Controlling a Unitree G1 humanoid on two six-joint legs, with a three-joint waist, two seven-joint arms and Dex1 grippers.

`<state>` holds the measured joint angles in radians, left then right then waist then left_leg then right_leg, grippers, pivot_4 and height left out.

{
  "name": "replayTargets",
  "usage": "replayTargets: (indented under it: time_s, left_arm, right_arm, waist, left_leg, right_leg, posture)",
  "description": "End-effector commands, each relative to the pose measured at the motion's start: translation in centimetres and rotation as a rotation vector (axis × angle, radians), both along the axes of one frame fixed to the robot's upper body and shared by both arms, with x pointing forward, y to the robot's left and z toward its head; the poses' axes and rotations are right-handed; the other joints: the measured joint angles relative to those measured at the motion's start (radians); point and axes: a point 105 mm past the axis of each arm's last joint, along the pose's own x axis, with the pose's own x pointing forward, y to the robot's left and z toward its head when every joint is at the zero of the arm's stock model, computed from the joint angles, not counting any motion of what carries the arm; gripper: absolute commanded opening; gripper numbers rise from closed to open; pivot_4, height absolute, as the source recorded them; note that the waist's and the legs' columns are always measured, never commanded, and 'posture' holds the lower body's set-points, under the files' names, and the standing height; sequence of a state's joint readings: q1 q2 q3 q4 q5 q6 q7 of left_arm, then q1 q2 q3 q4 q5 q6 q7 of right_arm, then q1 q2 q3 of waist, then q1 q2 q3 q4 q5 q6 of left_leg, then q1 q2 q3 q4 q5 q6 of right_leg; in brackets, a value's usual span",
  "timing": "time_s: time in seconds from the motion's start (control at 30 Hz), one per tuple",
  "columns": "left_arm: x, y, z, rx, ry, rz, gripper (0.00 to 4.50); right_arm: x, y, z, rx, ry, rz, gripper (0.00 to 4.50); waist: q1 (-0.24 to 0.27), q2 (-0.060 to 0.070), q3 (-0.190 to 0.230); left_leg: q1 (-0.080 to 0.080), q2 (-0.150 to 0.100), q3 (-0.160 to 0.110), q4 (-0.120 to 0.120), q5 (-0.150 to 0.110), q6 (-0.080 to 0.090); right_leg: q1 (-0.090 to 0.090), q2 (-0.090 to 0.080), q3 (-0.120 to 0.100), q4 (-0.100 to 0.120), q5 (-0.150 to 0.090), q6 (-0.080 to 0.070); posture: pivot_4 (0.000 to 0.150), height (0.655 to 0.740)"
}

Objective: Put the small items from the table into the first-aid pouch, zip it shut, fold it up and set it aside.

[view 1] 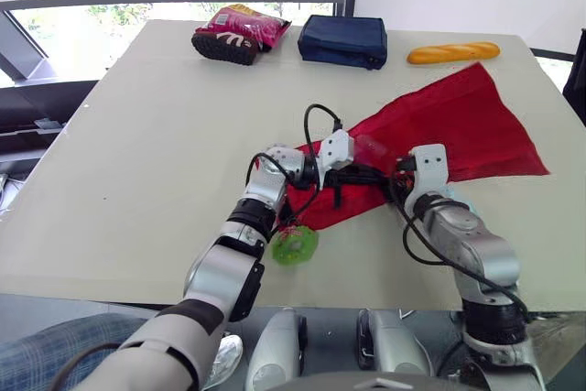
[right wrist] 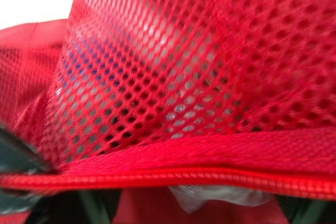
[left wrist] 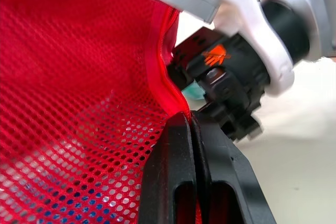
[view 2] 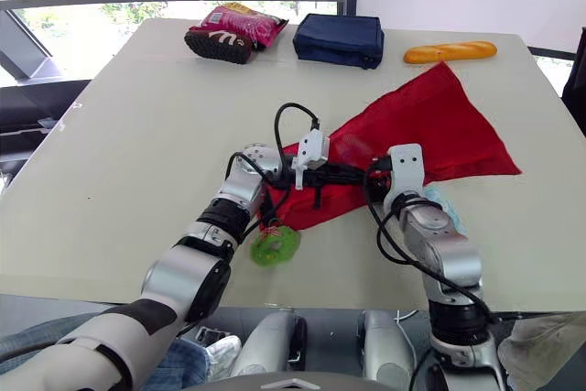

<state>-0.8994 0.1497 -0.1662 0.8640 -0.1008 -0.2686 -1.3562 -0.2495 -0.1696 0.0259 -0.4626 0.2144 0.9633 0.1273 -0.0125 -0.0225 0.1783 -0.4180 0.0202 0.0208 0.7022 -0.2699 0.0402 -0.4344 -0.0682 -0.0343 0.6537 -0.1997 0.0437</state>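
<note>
Red first-aid pouch [view 1: 467, 125] with mesh panel, unfolded flat across table [view 1: 137, 135], narrow end nearest; green small item [view 1: 295, 244] just beside that end, outside.

Inward-angled left arm [view 1: 240, 231] and right arm [view 1: 462, 240], left jaws tightly together.

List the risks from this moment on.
1. The left fingers are shut on the red pouch right at its zipper edge; a hard pull may drag the whole pouch rather than close it.
2. The green item lies near the table's front edge beside the left forearm; a sweep could knock it off.
3. A clear wrapper sits at the zipper line and might jam it.
</note>
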Motion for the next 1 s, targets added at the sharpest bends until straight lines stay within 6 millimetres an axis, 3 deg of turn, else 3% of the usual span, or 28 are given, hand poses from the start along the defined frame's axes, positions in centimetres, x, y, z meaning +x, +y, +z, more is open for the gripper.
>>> replayTargets:
  time_s: [0.03, 0.37, 0.63, 1.0]
  left_arm:
    - [0.2, 0.1, 0.5, 0.009, -0.028, -0.012, 0.0]
    - [0.7, 0.3, 1.2, 0.021, -0.045, -0.013, 0.0]
    - [1.2, 0.8, 1.6, 0.053, -0.067, -0.013, 0.0]
    - [1.8, -2.2, 1.6, 0.074, -0.105, 0.002, 0.0]
  right_arm:
    - [-1.5, 0.5, 1.3, -0.024, -0.021, 0.084, 3.61]
    - [-2.6, 0.5, 1.4, -0.002, 0.033, 0.122, 3.61]
    - [-3.2, -0.7, 2.9, -0.034, -0.015, 0.18, 3.61]
    - [-3.4, -2.0, 3.1, -0.137, -0.044, 0.22, 3.61]
  waist:
    - [-0.001, 0.0, 0.0]
    - [0.001, 0.0, 0.0]
    - [0.001, 0.0, 0.0]
    - [0.007, 0.0, 0.0]
  left_leg:
    - [0.0, 0.0, 0.0, 0.0, 0.0, 0.0]
    - [0.0, 0.001, 0.0, 0.0, 0.0, 0.0]
    - [0.0, 0.001, 0.0, 0.0, 0.0, 0.0]
    - [-0.001, 0.001, 0.0, 0.0, 0.0, 0.0]
  right_leg:
    - [0.0, 0.0, 0.0, 0.0, -0.001, 0.001]
    - [0.0, 0.001, 0.0, -0.001, -0.001, 0.001]
    - [0.0, 0.001, 0.0, -0.001, -0.001, 0.002]
    - [0.0, 0.001, 0.0, -0.002, -0.001, 0.002]
  posture:
    - [0.15, 0.7164]
    - [0.15, 0.7164]
    - [0.15, 0.7164]
    - [0.15, 0.7164]
